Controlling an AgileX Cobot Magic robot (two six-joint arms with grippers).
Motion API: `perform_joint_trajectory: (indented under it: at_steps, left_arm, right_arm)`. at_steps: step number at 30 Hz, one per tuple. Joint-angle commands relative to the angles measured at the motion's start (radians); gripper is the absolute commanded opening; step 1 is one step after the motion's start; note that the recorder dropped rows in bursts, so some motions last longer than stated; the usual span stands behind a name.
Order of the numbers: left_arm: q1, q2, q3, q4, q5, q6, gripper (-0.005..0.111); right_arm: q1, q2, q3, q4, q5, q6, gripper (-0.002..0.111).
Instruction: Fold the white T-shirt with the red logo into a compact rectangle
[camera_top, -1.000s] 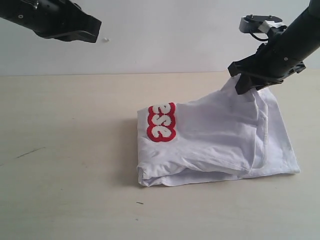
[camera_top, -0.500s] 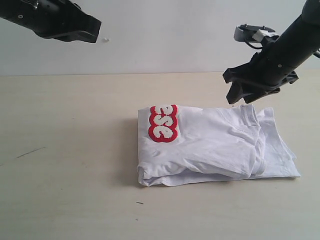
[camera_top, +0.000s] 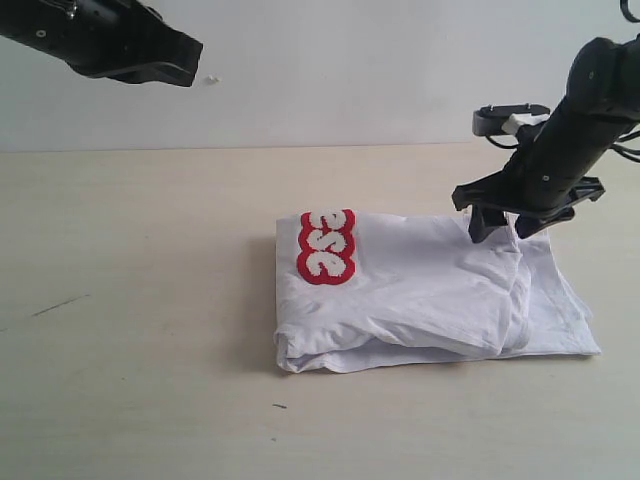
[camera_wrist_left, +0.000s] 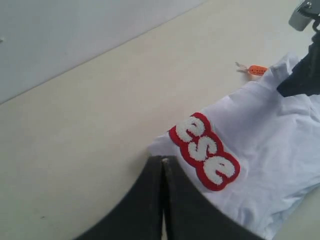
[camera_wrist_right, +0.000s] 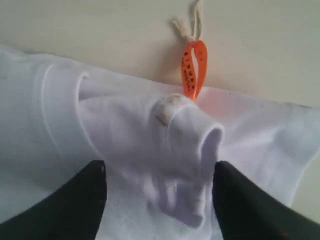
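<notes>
The white T-shirt (camera_top: 420, 290) lies folded into a rough rectangle on the table, with the end of the red logo (camera_top: 326, 246) showing on its left part. My right gripper (camera_top: 502, 232) is open and low over the shirt's far right edge. In the right wrist view a bunched fold of the white T-shirt (camera_wrist_right: 180, 150) sits between its spread fingers (camera_wrist_right: 85, 200), unclamped, and the orange neck tag (camera_wrist_right: 194, 67) lies on the table beyond. My left gripper (camera_top: 190, 62) is shut and empty, raised high at the upper left; its closed tips (camera_wrist_left: 162, 161) hover well away from the red logo (camera_wrist_left: 205, 151).
The pale wooden table (camera_top: 140, 300) stretches wide to the left and front of the shirt, with a thin dark mark (camera_top: 60, 305) and a small speck (camera_top: 279, 406). A white wall (camera_top: 330, 70) stands behind the table's far edge.
My right gripper let go of the lifted shirt edge, which dropped flat onto the stack. It then opened wider and came down over the shirt's far right. The left arm stayed still.
</notes>
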Motion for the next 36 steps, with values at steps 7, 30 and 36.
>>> perform_joint_trajectory:
  at_steps: [7,30,36]
  left_arm:
    - [0.003,-0.010,0.001,0.009,-0.021,-0.001,0.000]
    - [0.003,-0.010,0.001,0.025,-0.021,-0.001,0.000]
    - [0.003,-0.010,0.001,0.026,-0.021,-0.003,0.000]
  right_arm:
    - [0.001,0.066,-0.005,0.076,-0.069,-0.129,0.032]
    - [0.001,-0.301,-0.021,-0.037,0.037,-0.036,0.000]
    - [0.001,-0.305,-0.090,-0.209,0.166,0.085,0.000]
